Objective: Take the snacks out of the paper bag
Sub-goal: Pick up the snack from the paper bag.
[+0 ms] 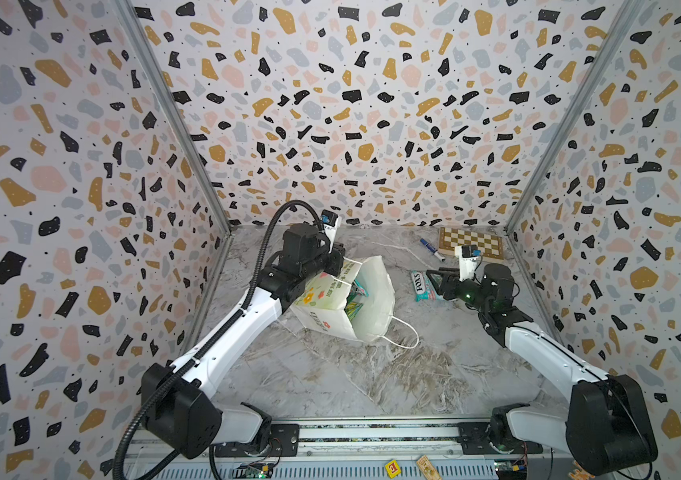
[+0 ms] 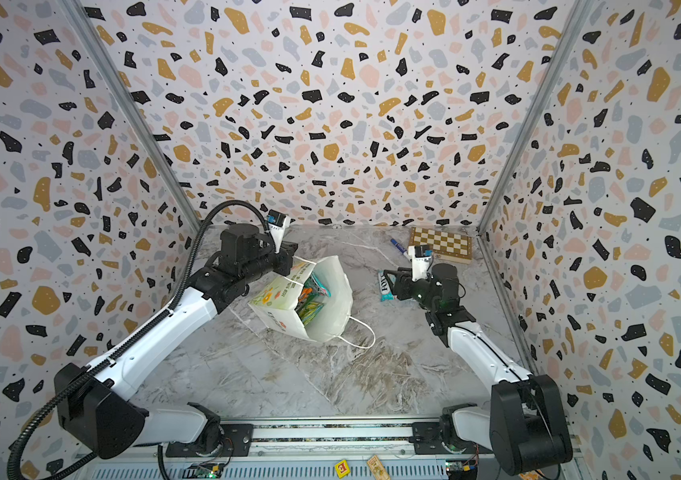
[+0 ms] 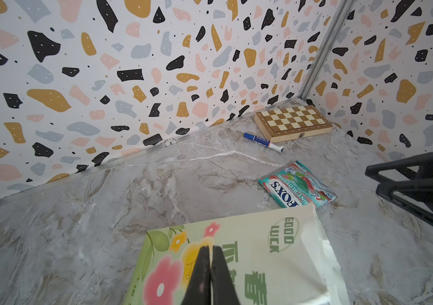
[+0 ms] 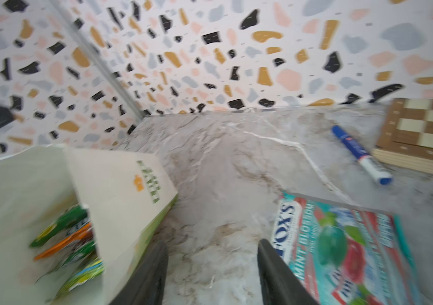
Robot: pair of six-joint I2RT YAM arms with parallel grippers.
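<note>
The white paper bag [image 1: 376, 291] with its flower print [image 3: 262, 237] stands tilted mid-table, mouth open to the right. My left gripper [image 1: 340, 262] is shut on one of its white cord handles; in the left wrist view the shut jaws [image 3: 209, 248] show in front of the bag's printed face. Green, yellow and orange snacks [image 2: 309, 305] lie inside the bag [image 4: 72, 237]. One teal-red FOX'S pouch [image 1: 419, 286] lies flat on the table right of the bag. My right gripper [image 1: 434, 281] is open and empty just beside that pouch [image 4: 342, 243], over bare tabletop [image 4: 211, 245].
A wooden chessboard [image 1: 471, 242] and a blue marker [image 1: 431, 248] lie at the back right corner. The bag's other white cord handle [image 1: 405, 336] loops onto the table in front. Patterned walls close in the left, back and right sides.
</note>
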